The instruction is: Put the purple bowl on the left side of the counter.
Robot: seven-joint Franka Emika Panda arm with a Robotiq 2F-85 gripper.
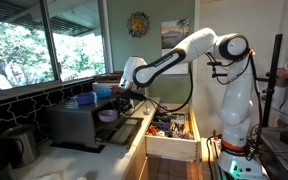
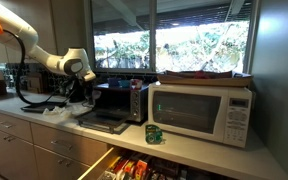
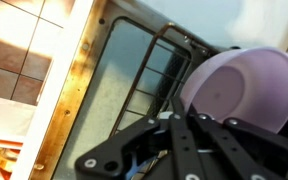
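The purple bowl (image 3: pixel 239 90) sits at the tips of my jaws (image 3: pixel 184 125), its hollow turned toward my wrist camera, so it looks tilted rather than flat. My fingertips meet at the rim, and I am clamped on it. In an exterior view the bowl (image 1: pixel 107 115) is low over the open door of the toaster oven (image 1: pixel 72 122), not on the bare counter (image 1: pixel 59 160).

As I judge it, the step in hand is carrying the bowl clear of the oven. To do it well I should make sure of a firm pinch on the rim before I travel, since thin plastic held at one edge can swing or slip. I should rise straight off the glass door (image 3: pixel 134 95) first, then go sideways, keeping away from the open utensil drawer (image 1: pixel 172 128). I should lower until the base meets the counter flat, and only then let go.
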